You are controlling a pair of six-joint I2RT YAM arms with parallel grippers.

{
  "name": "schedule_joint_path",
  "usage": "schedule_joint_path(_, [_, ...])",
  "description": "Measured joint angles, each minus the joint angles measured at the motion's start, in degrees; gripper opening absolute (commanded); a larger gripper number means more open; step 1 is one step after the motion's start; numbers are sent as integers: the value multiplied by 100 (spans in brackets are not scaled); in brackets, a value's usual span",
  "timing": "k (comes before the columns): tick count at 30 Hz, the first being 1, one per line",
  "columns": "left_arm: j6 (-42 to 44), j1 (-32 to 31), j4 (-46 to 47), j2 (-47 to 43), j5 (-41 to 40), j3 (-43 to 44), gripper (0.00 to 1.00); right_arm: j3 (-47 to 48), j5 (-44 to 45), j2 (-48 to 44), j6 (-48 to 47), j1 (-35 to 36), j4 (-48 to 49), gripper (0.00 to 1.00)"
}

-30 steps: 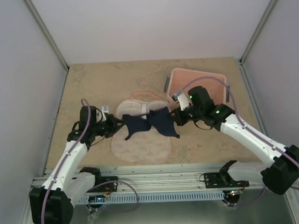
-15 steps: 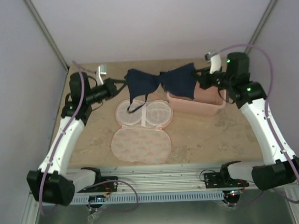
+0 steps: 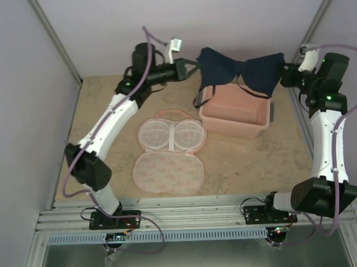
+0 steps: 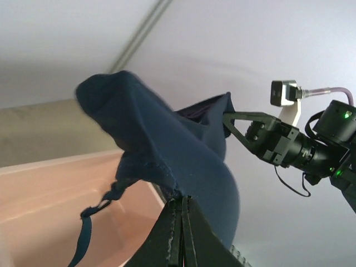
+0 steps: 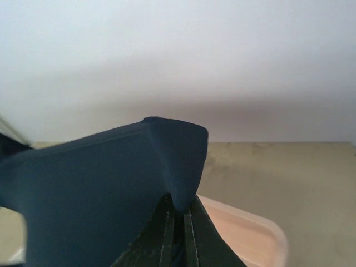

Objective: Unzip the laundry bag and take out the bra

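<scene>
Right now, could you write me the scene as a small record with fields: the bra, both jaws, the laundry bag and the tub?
bra: navy, lifted in the air, stretched between both jaws over the pink tub
left jaws: shut on one end of the bra
right jaws: shut on the other end
laundry bag: unzipped, spread open on the table, nothing dark inside, untouched
pink tub: right of the bag, one strap dangling toward it

Items counted: one bra (image 3: 223, 64), between two sets of jaws; one laundry bag (image 3: 168, 172); one pink tub (image 3: 234, 123); one counter (image 3: 273, 159).
</scene>
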Motion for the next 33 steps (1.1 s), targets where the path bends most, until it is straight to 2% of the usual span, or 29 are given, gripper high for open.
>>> schedule_joint_path(3, [2, -411, 28, 627, -94, 479, 0, -225, -7, -70, -9, -369, 83, 1])
schedule_joint_path(7, [-2, -754, 85, 1327, -236, 920, 0, -498, -11, -96, -81, -507, 81, 1])
schedule_joint_path(14, [367, -835, 162, 2253, -667, 1462, 0, -706, -190, 96, -203, -549, 127, 1])
schedule_joint_path(19, [719, -798, 109, 2514, -1108, 1421, 0, -817, -474, 459, -140, -546, 260, 1])
schedule_joint_path(25, [1023, -798, -96, 2520, -1469, 955, 0, -1478, -608, 535, -76, -426, 334, 0])
schedule_joint_path(33, [1484, -811, -479, 2441, -1812, 146, 0, -1556, -459, 973, -295, 24, -83, 1])
